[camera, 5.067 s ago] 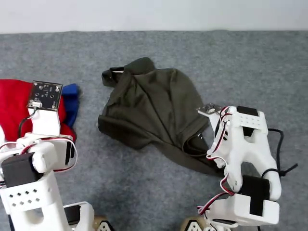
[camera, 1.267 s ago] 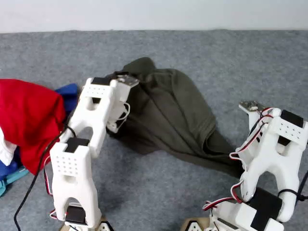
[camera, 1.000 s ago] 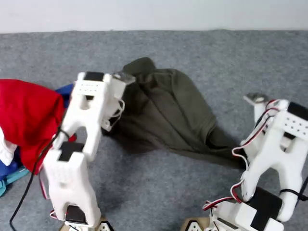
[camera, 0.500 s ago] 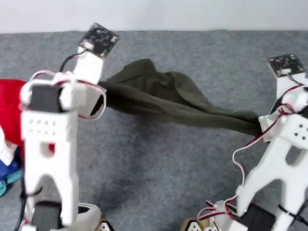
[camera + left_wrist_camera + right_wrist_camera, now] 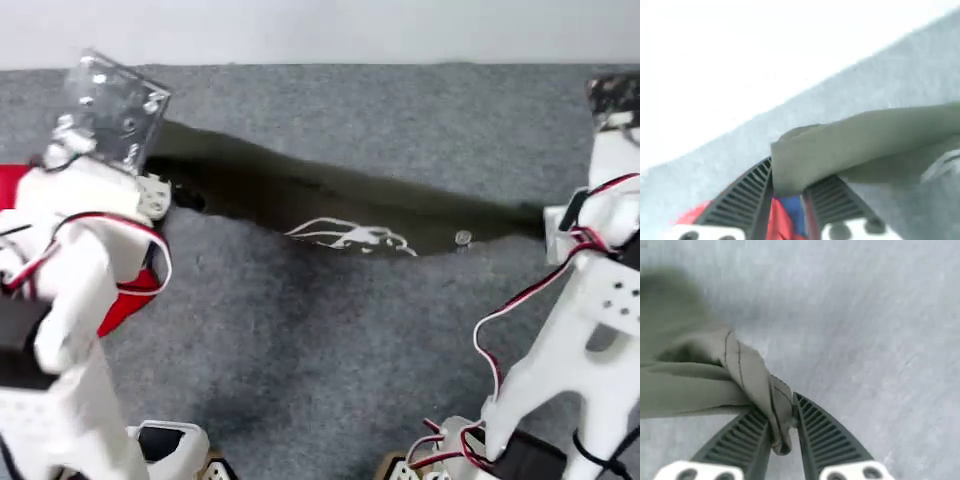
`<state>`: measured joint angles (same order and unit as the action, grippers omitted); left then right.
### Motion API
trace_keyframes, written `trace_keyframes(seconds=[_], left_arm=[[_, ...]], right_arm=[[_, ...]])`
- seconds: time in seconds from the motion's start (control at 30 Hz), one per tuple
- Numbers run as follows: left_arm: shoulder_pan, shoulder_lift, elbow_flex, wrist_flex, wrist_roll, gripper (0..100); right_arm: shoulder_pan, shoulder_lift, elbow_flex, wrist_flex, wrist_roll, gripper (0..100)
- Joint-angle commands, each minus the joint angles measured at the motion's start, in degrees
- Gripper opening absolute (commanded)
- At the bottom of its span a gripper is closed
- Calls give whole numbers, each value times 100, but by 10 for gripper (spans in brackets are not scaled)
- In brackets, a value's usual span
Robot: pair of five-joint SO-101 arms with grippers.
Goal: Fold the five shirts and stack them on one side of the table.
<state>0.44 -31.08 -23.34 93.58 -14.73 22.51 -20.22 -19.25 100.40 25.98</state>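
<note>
The olive shirt (image 5: pixel 330 205), a crumpled heap earlier, now hangs stretched in a taut band above the far half of the desk (image 5: pixel 300 350), white print (image 5: pixel 350 238) on its near edge. The left hand (image 5: pixel 787 185) pinches its left end and the right hand (image 5: pixel 782 432) its right; both have risen and drawn apart. It looks shaken open for laying flat, with folding not yet begun. A red shirt (image 5: pixel 135 295) waits at the left.

White plastic arms (image 5: pixel 610 300) — red-white-black cables (image 5: pixel 478 335)
</note>
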Motion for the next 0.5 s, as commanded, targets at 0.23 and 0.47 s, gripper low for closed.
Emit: trace_keyframes(seconds=[0.23, 0.47], left_arm=[[-123, -369, -453, -1090, -35, 16], [-114, -325, -585, -1116, -369, 16]], right_arm=[[-259, -119, -2479, -760, -88, 9], [-259, -110, -2716, -1622, -88, 9]])
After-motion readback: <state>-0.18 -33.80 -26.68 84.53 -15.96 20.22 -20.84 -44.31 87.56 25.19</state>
